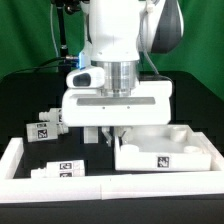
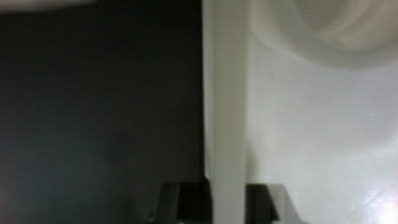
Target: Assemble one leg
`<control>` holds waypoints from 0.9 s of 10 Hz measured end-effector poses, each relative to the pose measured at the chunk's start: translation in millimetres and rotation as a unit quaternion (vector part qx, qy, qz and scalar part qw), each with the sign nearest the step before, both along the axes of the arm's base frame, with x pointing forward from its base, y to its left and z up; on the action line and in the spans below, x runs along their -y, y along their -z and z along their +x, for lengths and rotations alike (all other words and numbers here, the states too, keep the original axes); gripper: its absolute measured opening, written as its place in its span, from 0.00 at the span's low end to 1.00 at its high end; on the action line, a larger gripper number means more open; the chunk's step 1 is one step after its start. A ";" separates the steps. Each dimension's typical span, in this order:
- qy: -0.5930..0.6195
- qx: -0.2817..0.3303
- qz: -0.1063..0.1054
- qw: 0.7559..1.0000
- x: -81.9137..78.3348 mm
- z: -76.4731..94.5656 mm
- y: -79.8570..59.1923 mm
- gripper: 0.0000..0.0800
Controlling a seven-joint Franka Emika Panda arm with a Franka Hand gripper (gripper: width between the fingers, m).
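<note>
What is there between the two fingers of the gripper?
The panel's wall stands between the fingers of the gripper; the wrist view shows it. They clamp it.

Square panel lies flat on the worktop, on the exterior view's right. Gripper sits over the panel's edge on the exterior view's left. In the wrist view the fingers stand one on each side of that raised rim. Rear legs lie on the worktop to the exterior view's left of the gripper. One front leg lies nearer the camera, just behind the low wall along the worktop's front edge.
</note>
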State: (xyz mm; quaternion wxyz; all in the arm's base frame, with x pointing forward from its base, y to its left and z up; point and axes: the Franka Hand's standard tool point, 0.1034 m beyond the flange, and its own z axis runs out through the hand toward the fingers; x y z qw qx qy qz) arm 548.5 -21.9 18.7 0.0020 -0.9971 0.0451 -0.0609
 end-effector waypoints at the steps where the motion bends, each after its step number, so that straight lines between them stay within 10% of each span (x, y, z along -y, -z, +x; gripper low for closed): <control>1: 0.000 0.003 -0.001 1.000 -0.1 9.8 2.1 0.06; 9: -0.007 -0.067 -0.009 0.998 -1.1 33.7 10.6 0.06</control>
